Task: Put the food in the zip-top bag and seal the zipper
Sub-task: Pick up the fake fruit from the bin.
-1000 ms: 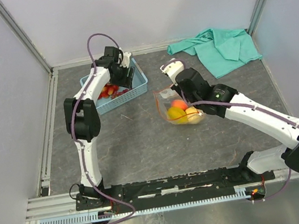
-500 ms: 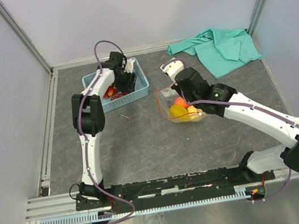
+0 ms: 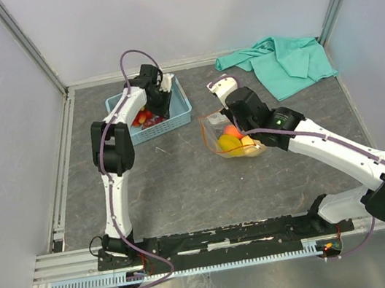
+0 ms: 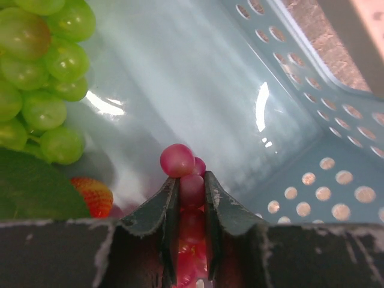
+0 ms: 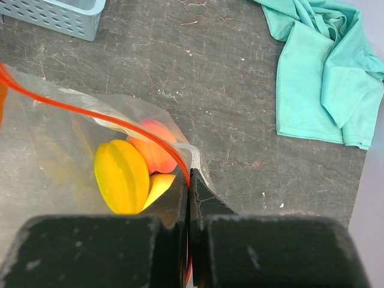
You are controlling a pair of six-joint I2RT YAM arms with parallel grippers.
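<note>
Inside the basket, sitting at 11 o'clock on the table, the left gripper is clamping the purple grapes, with the green grapes lying at its 10 o'clock and a strawberry at its 8 o'clock. The right gripper is pinching the zipper, jaws together on it, while the bag is resting at the basket's 4 o'clock, holding a peach and a yellow fruit. The cloth is lying at the table's 1 o'clock, well apart from the bag.
</note>
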